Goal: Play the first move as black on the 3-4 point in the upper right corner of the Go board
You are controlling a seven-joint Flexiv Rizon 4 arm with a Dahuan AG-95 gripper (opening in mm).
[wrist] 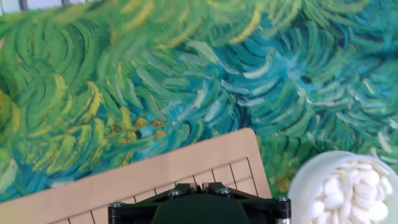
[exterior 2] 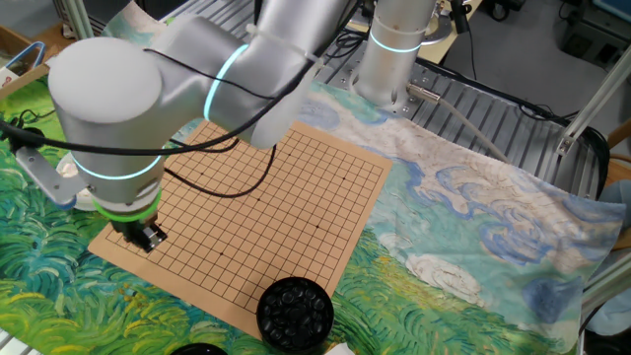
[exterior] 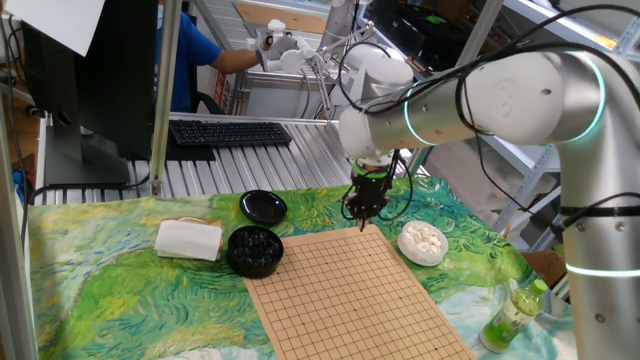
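Note:
The wooden Go board (exterior: 350, 295) lies on the painted cloth, its grid bare of stones in both fixed views (exterior 2: 281, 192). My gripper (exterior: 362, 220) hangs low over the board's far corner, beside the bowl of white stones; in the other fixed view my gripper (exterior 2: 146, 239) is at the board's left corner. In the hand view the fingers (wrist: 186, 188) are pressed almost together over the corner grid lines (wrist: 236, 171). The black stone itself is hidden between the fingertips. A round black bowl (exterior: 254, 250) of black stones stands left of the board (exterior 2: 294, 314).
A white bowl of white stones (exterior: 422, 242) stands right of the board's far corner (wrist: 348, 190). A black lid (exterior: 263, 207), a folded white cloth (exterior: 188, 240) and a green bottle (exterior: 515, 315) lie around the board. A keyboard (exterior: 230, 132) sits behind.

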